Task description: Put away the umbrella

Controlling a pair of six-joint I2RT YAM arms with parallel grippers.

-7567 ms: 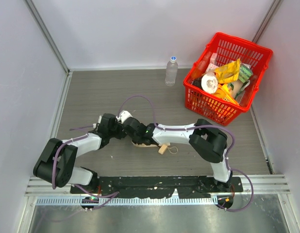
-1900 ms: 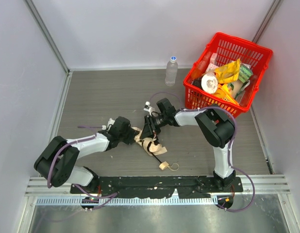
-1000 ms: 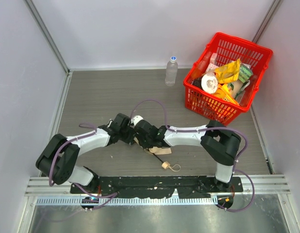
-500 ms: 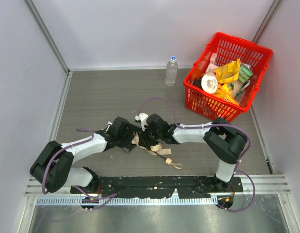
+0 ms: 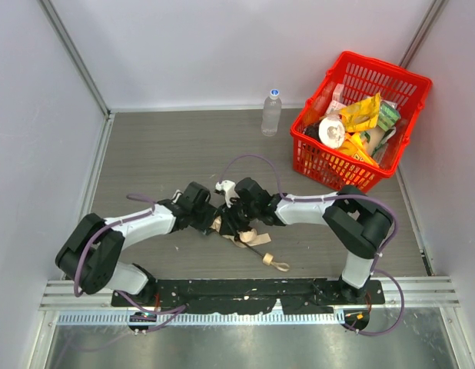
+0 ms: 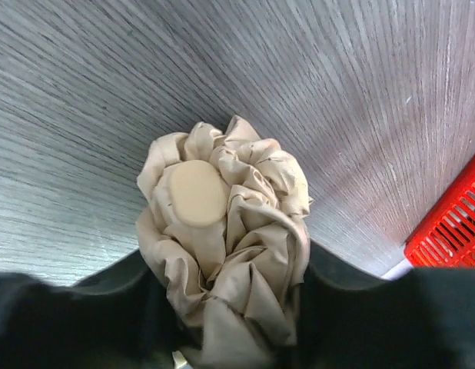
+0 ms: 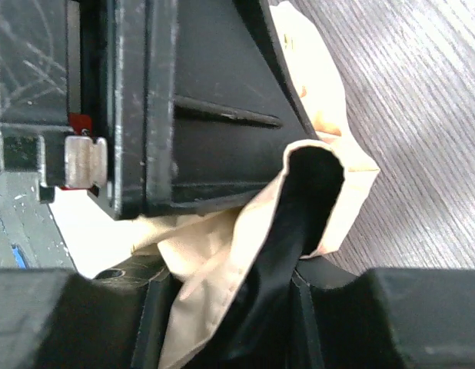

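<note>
Closest to the arm bases I see the umbrella's small beige handle (image 5: 268, 259) lying flat on the table (image 5: 161, 154), its loop (image 5: 282, 267) trailing off toward 4 o'clock. A thin black shaft (image 5: 255, 247) runs from it toward 10 o'clock into the bunched cream fabric. So the umbrella (image 5: 236, 229) sits on the table in front of both arms, near the middle.

Both arms meet at that bundle. My left gripper (image 6: 226, 265) comes in from 9 o'clock. In its wrist view the crumpled fabric fills the whole gap between the fingers (image 6: 107, 307), touching both inner faces, so I read them as partly apart and clamped on the umbrella's canopy. The round beige end cap (image 6: 195, 192) pokes out past the fingertips toward 12 o'clock.

My right gripper (image 7: 230, 307) reaches in from 3 o'clock, just beside the left one. Its fingers (image 7: 164, 315) stand partly apart with a fold of cream cloth and a dark strip pinched between them. I take that as a grip on the umbrella too. The black block of the left gripper crowds that view at 10 o'clock, touching the same cloth.

Farther out, a clear water bottle (image 5: 271, 113) stands upright at 1 o'clock from the bundle. A red basket (image 5: 335, 171) full of packets sits at 2 o'clock, well apart from the umbrella.
</note>
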